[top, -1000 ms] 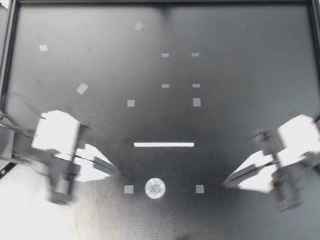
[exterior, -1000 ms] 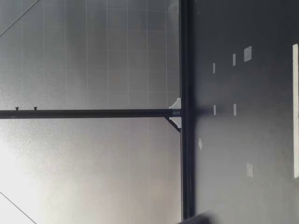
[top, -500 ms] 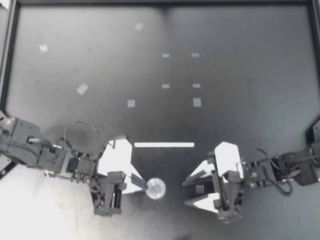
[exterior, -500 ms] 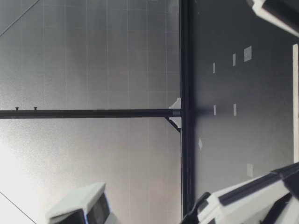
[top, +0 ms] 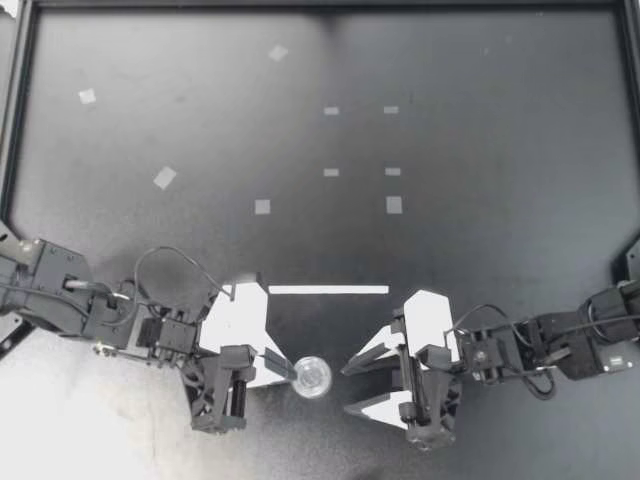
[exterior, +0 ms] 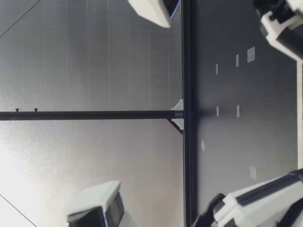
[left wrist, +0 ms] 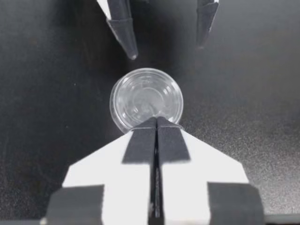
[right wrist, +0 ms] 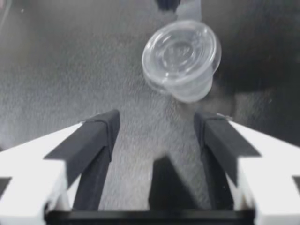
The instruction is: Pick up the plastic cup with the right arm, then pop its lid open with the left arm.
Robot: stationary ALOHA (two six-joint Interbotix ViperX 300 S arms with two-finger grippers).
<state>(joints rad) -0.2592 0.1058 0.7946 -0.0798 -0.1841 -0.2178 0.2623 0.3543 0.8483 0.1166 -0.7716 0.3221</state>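
Clear round lidded plastic cup (top: 311, 377) sits against the pressed-together, empty jaws of my left gripper (top: 289, 366), which meets its rim from nine o'clock. My right gripper (top: 346, 391), jaws wide, stands just apart at the cup's three o'clock. All lie near six o'clock on the black table (top: 480, 150), with a white tape strip (top: 328, 290) at the cup's twelve. A nudge from those closed tips could slide or topple it.

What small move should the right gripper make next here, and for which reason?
Probably ease the right gripper forward toward the cup. Its fingers stand open, and the cup lies just ahead of their tips, not between them. The left gripper is shut, with its tips at the cup's opposite rim, so it may steady the cup.
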